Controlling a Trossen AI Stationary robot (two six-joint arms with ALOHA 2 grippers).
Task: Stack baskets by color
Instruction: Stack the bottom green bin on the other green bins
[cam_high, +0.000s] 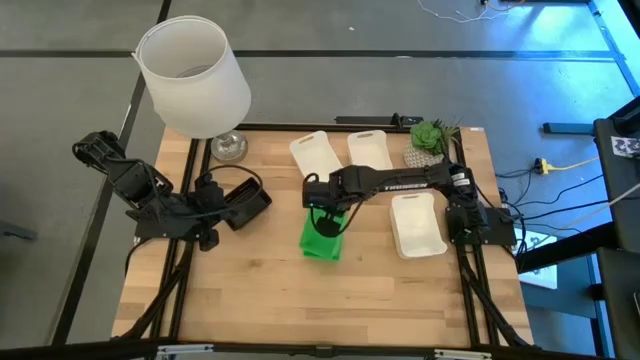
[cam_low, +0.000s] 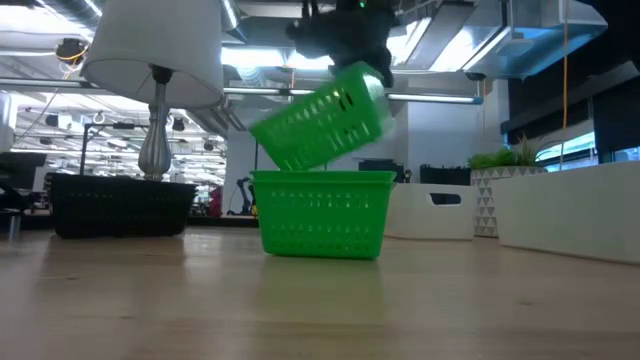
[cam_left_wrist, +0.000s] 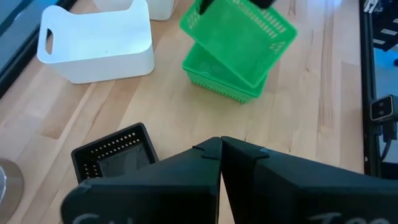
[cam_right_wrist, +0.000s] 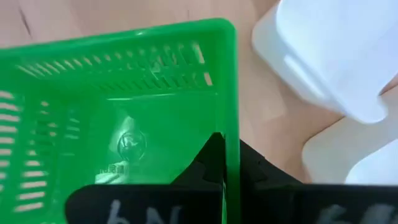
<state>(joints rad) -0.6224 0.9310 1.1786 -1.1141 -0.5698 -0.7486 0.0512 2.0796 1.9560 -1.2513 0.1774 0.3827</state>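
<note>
A bright green basket (cam_low: 320, 120) hangs tilted, with my right gripper (cam_right_wrist: 227, 155) shut on it, over a second green basket (cam_low: 322, 212) that rests on its base at the table's middle (cam_high: 322, 243). A black basket (cam_high: 247, 205) sits on the table's left part. My left gripper (cam_left_wrist: 221, 163) hovers above it, shut, with nothing between its fingers. Three white baskets stand on the table: two at the far side (cam_high: 318, 155) (cam_high: 370, 150) and one at the right (cam_high: 418, 225). My right gripper pinches one wall of the upper green basket at its rim (cam_right_wrist: 231, 112), one finger inside the basket and one outside. The fingers come from above, pointing down. The basket hangs tilted, one end lower, close over the lower basket's rim (cam_low: 300, 176); whether they touch I cannot tell.
A big white lampshade (cam_high: 195, 75) on a metal stand rises over the far left corner. A small potted green plant (cam_high: 432, 138) stands at the far right. The near half of the wooden table (cam_high: 300, 310) is bare wood.
</note>
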